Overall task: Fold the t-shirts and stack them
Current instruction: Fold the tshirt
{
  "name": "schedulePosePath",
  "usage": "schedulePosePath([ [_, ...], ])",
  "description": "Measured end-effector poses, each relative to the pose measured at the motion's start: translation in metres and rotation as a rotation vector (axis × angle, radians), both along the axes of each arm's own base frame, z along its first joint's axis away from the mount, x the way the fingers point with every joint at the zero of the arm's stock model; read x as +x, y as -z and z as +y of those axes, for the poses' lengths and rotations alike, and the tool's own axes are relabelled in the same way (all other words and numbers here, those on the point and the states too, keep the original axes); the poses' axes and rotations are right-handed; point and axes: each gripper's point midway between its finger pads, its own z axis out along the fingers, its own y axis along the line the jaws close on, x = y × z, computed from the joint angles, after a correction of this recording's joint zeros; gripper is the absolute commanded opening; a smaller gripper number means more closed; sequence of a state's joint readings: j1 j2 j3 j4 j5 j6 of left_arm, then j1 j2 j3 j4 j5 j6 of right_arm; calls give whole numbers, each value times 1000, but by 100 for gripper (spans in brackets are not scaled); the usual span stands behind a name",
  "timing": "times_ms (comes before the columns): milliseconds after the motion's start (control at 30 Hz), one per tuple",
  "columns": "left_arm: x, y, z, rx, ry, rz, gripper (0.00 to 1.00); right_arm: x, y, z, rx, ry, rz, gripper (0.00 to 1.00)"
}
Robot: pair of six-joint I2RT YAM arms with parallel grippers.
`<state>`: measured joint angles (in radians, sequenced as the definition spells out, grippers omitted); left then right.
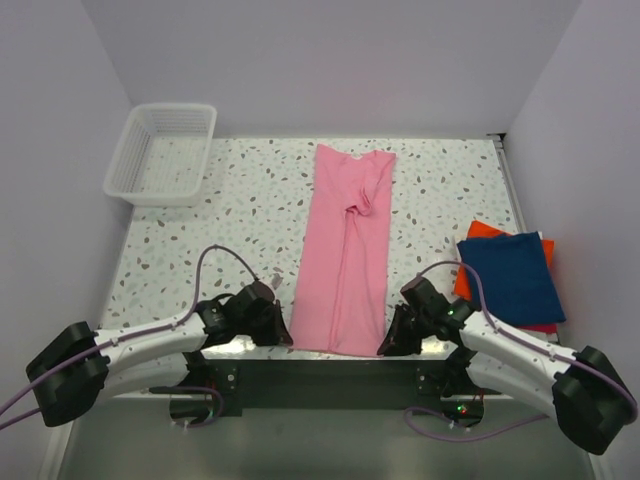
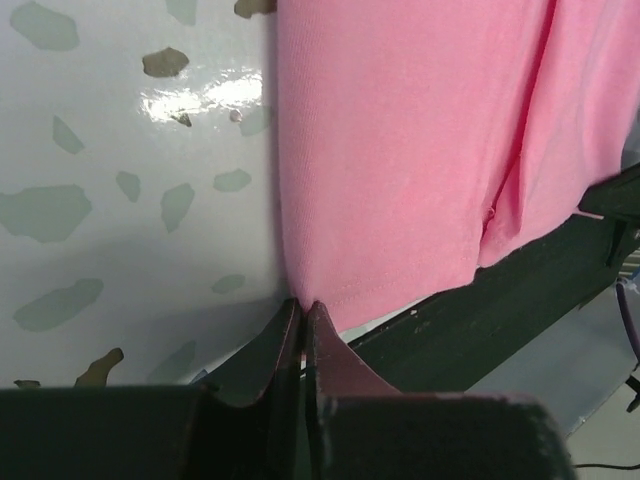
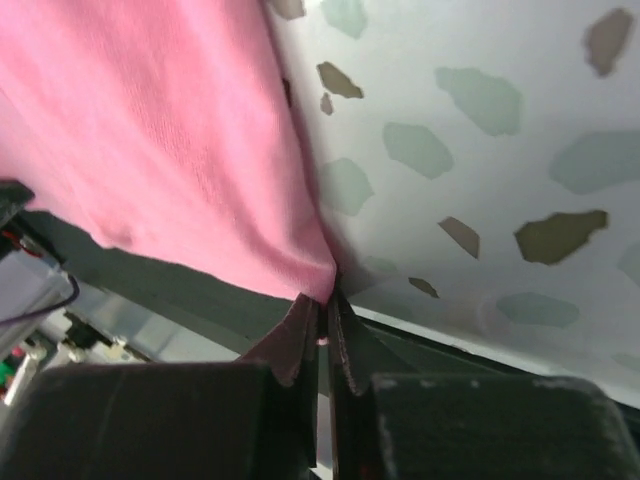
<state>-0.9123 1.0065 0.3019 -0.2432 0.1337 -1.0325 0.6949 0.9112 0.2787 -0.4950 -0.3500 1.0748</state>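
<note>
Top external view, contents as seen:

1. Light pink t-shirt (image 1: 345, 255): laid flat as a long narrow strip down the middle of the speckled table (image 1: 200, 240), collar end far, hem reaching the table's near edge. Cloth is folded inward and bunched over the far half.
2. Left gripper (image 1: 287, 338): at the near-left hem corner. In the left wrist view its fingertips are pressed together with the pink corner pinched between them.
3. Right gripper (image 1: 386, 347): at the near-right hem corner. In the right wrist view it is likewise clamped tight on the cloth.
4. Navy blue t-shirt (image 1: 512, 275): folded rectangle on the right of the table, well apart from the pink strip.
5. Orange-red t-shirt (image 1: 482, 231): folded, lying under the navy one, showing at its far-left corner and left edge.
6. White mesh basket (image 1: 122, 165): far-left corner of the table.
</note>
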Motion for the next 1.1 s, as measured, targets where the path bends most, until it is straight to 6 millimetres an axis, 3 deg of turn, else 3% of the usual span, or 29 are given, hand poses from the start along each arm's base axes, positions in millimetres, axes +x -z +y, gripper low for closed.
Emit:
schedulePosePath([
  [133, -6, -3, -4, -18, 25, 5, 1, 4, -5, -8, -57, -11, -26, 0],
  [267, -1, -15, -9, -13, 41, -13, 0, 21, -33, -7, -83, -31, -107, 0],
  [467, 49, -80, -49, -51, 53, -188, 0, 63, -86, 10, -84, -61, -267, 0],
  [567, 79, -109, -67, -64, 41, -269, 0, 83, -97, 17, -112, -71, -310, 0],
  [633, 101, -118, -73, -54, 16, -303, 0, 96, -99, 19, -135, -71, -329, 0],
  [733, 130, -113, -73, -20, -31, -311, 0, 118, -97, 20, -172, -53, -345, 0],
  [900, 168, -79, -58, 66, -123, -267, 0, 167, -84, 7, -209, 49, -350, 0],
  [1100, 209, -60, -65, 116, -157, -258, 0, 223, -75, -5, -226, 144, -360, 0],
])
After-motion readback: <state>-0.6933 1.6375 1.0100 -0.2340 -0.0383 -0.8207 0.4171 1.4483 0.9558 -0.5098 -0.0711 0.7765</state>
